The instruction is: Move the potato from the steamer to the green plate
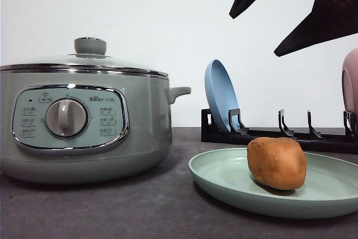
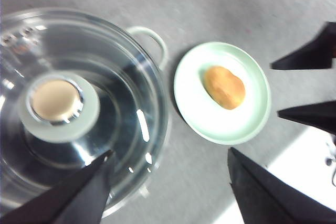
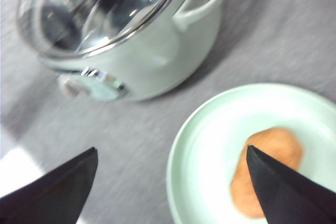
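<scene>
The green plate [image 1: 224, 180] sits nearest, toward the table's front right edge, with the potato [image 1: 277, 163] resting on it. Left of it stands the steamer [image 1: 84, 121], lid on, its panel reading "Bear". My right gripper [image 1: 253, 32] hangs high above the potato, fingers spread and empty. My left gripper [image 2: 168, 182] hovers open over the steamer's lid.

Seen from the front, the steamer [image 1: 84, 118], glass lid [image 1: 84, 62] on, walls off everything toward 9 o'clock, its side handle [image 1: 179, 92] jutting toward the green plate [image 1: 224, 180] with a strip of bare table [image 1: 162, 205] between. Toward 12 o'clock the black rack [image 1: 279, 132] with an upright blue plate [image 1: 221, 102] bars the way behind. Above the potato [image 1: 277, 163] the air is open.
</scene>
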Available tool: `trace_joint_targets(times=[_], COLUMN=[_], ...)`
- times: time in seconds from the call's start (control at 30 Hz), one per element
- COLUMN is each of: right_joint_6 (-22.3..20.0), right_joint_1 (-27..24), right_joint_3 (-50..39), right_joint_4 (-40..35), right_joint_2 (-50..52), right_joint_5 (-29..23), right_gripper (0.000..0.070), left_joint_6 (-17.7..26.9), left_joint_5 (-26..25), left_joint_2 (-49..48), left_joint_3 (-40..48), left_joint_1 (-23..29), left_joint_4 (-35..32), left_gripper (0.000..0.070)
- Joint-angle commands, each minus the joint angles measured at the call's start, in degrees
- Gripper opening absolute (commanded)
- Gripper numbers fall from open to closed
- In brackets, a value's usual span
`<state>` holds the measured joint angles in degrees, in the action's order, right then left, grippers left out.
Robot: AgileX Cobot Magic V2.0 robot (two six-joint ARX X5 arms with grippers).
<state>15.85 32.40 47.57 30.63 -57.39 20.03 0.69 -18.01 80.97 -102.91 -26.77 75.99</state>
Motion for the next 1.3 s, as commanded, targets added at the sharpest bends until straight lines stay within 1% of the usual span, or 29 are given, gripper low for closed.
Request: trace_joint_targets(times=[0.0, 0.13, 0.3, 0.33, 0.37, 0.4, 0.43, 0.47, 0.53, 0.57, 0.6, 0.63, 0.87, 1.27], right_joint_6=[-0.5, -0.6, -0.9, -0.9, -0.9, -0.9, -0.9, -0.9, -1.2, -1.6, -2.0, -2.4, -2.8, -2.8], right_joint_1=[0.3, 0.3, 0.3, 0.3, 0.3, 0.3, 0.3, 0.3, 0.3, 0.3, 0.3, 0.3, 0.3, 0.3], right_joint_3=[0.9, 0.9, 0.9, 0.9, 0.9, 0.9, 0.9, 0.9, 0.9, 0.9, 0.9, 0.9, 0.9, 0.9], right_joint_4=[0.6, 2.8, 4.3, 4.5, 4.6, 4.7, 4.8, 4.9, 5.0, 5.0, 5.0, 5.0, 5.0, 5.0], right_joint_2=[-0.5, -0.5, -0.5, -0.5, -0.5, -0.5, -0.5, -0.5, -0.5, -0.5, -0.5, -0.5, -0.5, -0.5], right_joint_5=[0.8, 1.2, 1.1, 1.1, 1.1, 1.1, 1.1, 1.1, 1.1, 1.1, 1.1, 1.0, 1.0, 1.0], right_gripper=[0.0576, 0.0576, 0.0575, 0.0574, 0.0568, 0.0545, 0.0504, 0.0423, 0.0208, 0.0096, 0.0030, 0.0000, 0.0000, 0.0000], left_joint_6=[0.0, 0.0, 0.0, 0.0, 0.0, 0.0, 0.0, 0.0, 0.2, 0.2, 0.2, 0.2, 0.1, 0.1], left_joint_5=[-0.5, -0.5, -0.5, -0.5, -0.5, -0.5, -0.5, -0.5, -0.5, -0.5, -0.5, -0.5, -0.5, -0.5], left_joint_2=[0.4, 0.3, 0.3, 0.3, 0.3, 0.3, 0.3, 0.3, 0.3, 0.3, 0.3, 0.3, 0.3, 0.3], left_joint_3=[-1.6, -1.6, -1.6, -1.6, -1.6, -1.6, -1.6, -1.6, -1.6, -1.6, -1.6, -1.6, -1.6, -1.6], left_joint_1=[-0.8, -1.6, -2.2, -2.2, -2.2, -2.2, -2.2, -2.2, -2.2, -2.2, -2.2, -2.2, -2.2, -2.2], left_joint_4=[0.6, 2.7, 3.2, 3.2, 3.3, 3.3, 3.4, 3.4, 3.4, 3.4, 3.4, 3.4, 2.2, 2.2], left_gripper=[0.0431, 0.0428, 0.0416, 0.0399, 0.0348, 0.0295, 0.0239, 0.0177, 0.0032, 0.0009, 0.0000, 0.0000, 0.0000, 0.0000])
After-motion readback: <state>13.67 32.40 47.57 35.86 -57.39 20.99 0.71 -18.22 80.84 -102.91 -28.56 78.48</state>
